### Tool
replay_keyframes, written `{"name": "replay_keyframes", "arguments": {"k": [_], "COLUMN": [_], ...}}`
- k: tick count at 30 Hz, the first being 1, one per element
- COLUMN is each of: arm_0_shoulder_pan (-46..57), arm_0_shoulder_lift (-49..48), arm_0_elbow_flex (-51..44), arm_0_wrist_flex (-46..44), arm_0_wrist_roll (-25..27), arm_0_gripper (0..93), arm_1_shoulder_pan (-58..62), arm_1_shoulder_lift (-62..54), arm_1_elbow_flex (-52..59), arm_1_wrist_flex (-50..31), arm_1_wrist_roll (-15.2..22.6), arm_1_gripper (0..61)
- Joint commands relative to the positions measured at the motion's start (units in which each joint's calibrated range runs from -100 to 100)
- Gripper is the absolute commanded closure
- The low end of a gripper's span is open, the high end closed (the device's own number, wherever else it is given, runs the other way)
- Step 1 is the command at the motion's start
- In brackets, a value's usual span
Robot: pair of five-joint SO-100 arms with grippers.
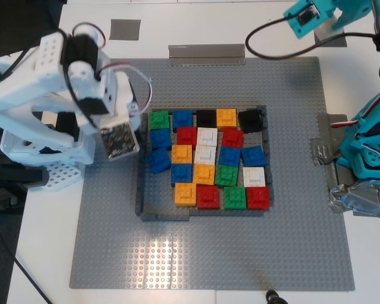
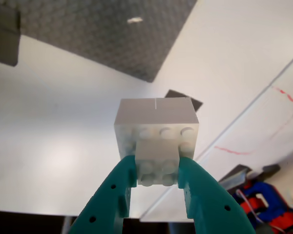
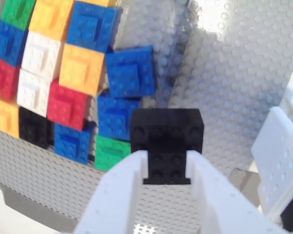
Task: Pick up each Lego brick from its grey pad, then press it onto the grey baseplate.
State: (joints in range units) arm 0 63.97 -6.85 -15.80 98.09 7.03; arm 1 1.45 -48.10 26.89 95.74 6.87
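Observation:
In the first wrist view my first gripper [image 2: 157,163] has teal fingers shut on a white Lego brick [image 2: 156,126], held high over the white table with a corner of the grey baseplate [image 2: 102,34] beyond. In the second wrist view my second gripper [image 3: 167,156] has white fingers shut on a black brick [image 3: 167,131], above the baseplate [image 3: 244,73] beside the packed bricks [image 3: 73,68]. In the exterior view the bricks [image 1: 206,158] fill most of a thin dark-grey frame [image 1: 161,214] on the baseplate [image 1: 291,240]. The white arm [image 1: 82,95] hangs at their left; its jaws are hidden there.
The teal arm's base [image 1: 361,145] stands at the exterior view's right, taped down with crumpled grey tape [image 1: 358,196]; its upper part [image 1: 316,12] reaches out of the top edge. A grey strip [image 1: 206,54] and a tape patch [image 1: 125,29] lie behind the baseplate.

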Motion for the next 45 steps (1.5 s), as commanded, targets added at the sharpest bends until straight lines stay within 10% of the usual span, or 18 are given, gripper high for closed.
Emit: {"name": "replay_keyframes", "arguments": {"k": [1,45], "arm_0_shoulder_pan": [-2.5,-26.7], "arm_0_shoulder_lift": [-3.5,-22.8], "arm_0_elbow_flex": [-1.3,21.6], "arm_0_wrist_flex": [1.9,1.9], "arm_0_wrist_roll": [2.3,-3.7], "arm_0_gripper": [92.7,92.7], "arm_1_shoulder_pan": [5.8,25.6], "arm_1_shoulder_lift": [-1.3,17.8], "arm_1_elbow_flex": [1.2,17.1], "arm_1_wrist_flex": [-5.3,-37.4], "arm_1_wrist_roll": [1.4,5.9], "arm_1_gripper": [61.2,61.2]}}
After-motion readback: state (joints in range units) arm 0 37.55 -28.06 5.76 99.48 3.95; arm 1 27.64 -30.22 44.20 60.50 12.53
